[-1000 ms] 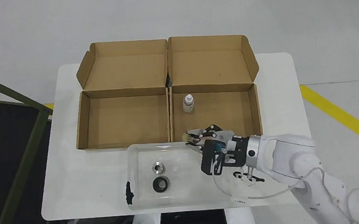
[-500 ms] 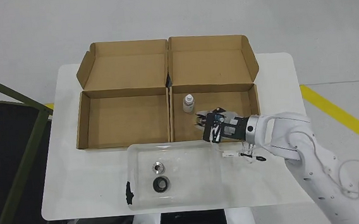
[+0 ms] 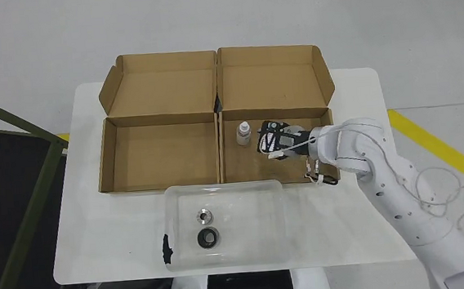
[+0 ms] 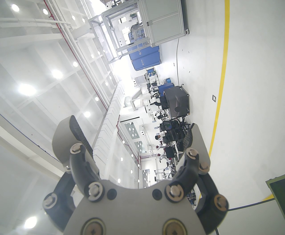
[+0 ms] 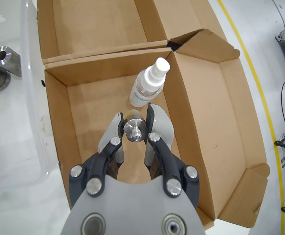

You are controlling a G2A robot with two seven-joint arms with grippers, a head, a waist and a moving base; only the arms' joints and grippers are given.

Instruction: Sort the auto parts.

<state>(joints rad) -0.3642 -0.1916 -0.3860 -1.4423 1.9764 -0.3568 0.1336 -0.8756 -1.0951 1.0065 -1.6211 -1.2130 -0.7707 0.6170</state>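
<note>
Since the job was sorting, the right gripper [image 5: 134,124] hung above the right-hand cardboard box [image 5: 200,100]. Its fingers were clamped on a small metal part [image 5: 134,131] from two opposite sides of the round body. I judge that this grip stopped the piece from rolling and left its lower end free for setting down. The part sat between the fingertips above and to one side of the spray bottle [image 5: 148,86], which stood upright in that box near the wall shared with the neighbouring box [image 3: 159,154]. The part's stubby long axis ran along the fingers. The end with the little central stud was turned back toward the wrist, and the other end aimed at the box floor by the bottle. That far end was mostly hidden and may have been brass-coloured. Outside the box, along its near wall, a clear tray [image 3: 255,224] held two more metal parts [image 3: 204,216], not yet sorted. The left gripper [image 4: 131,131] was away from the box, its fingers spread wide with nothing between them, facing the hall.
</note>
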